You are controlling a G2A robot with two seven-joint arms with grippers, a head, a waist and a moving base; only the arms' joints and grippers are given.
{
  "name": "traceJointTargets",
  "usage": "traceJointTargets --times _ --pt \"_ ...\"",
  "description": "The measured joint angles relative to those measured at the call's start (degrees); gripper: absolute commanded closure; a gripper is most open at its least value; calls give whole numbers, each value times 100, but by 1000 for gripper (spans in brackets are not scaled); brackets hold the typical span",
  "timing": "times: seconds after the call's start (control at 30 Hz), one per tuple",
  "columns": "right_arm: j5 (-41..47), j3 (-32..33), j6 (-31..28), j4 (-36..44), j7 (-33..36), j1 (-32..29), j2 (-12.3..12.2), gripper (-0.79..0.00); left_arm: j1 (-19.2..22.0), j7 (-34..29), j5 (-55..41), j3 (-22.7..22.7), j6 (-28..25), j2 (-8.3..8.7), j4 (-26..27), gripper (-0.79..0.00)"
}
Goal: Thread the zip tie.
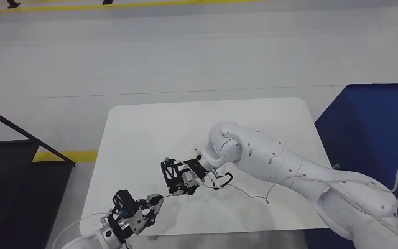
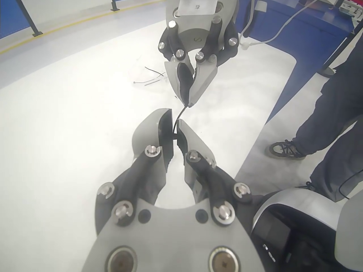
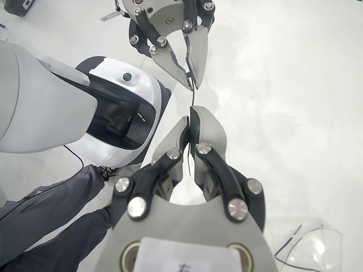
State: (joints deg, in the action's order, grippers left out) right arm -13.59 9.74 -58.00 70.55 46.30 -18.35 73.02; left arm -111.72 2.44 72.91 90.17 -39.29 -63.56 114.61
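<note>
The thin black plastic zip tie (image 2: 181, 113) is held in the air between the two pincers, over the white counter (image 1: 249, 124) close to its near edge and toward the near-left corner. A short bare stretch of it bridges the gap between their tips.

The right pincer (image 3: 190, 117) is closed tight on the strip, and a tail of the tie pokes out behind its pads toward the wrist. The left pincer (image 2: 173, 121) is nearly closed, with only a sliver of a gap, and pinches the other part of the zip tie. Which end carries the locking head I cannot tell.

A tie like this is likely feather-light, smooth and springy. It would stay stiff over a short length and bow or slip if held far from the tip, so gripping close to each end, as here, seems best.

The right arm reaches in from the right edge with its elbow bent. The left arm comes up from the near-left corner. The two pincers meet tip to tip, almost in line.

A few loose ties (image 2: 150, 80) and a clear plastic bag (image 3: 320, 242) lie on the counter.
</note>
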Motion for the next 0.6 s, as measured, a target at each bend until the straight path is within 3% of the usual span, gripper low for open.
traceJointTargets --times 0.03,0.07,0.1,0.13,0.53,0.6 --pt "6 0 0 -1 0 1 0 0 -6 16 12 2 1 3 0 0" --pt "21 0 0 -4 0 7 -3 -320 -14 39 33 6 0 7 -1 0" --pt "39 0 0 -13 0 14 -7 -354 -22 53 50 9 0 10 -4 0" --pt "57 0 0 -24 0 25 -13 -785 -31 64 69 12 -3 13 -6 0" --pt "155 6 3 -7 -44 28 -52 -785 -63 132 209 75 71 31 9 0" --pt "439 56 1 44 -218 -106 -103 -785 -41 361 365 136 343 23 85 0"
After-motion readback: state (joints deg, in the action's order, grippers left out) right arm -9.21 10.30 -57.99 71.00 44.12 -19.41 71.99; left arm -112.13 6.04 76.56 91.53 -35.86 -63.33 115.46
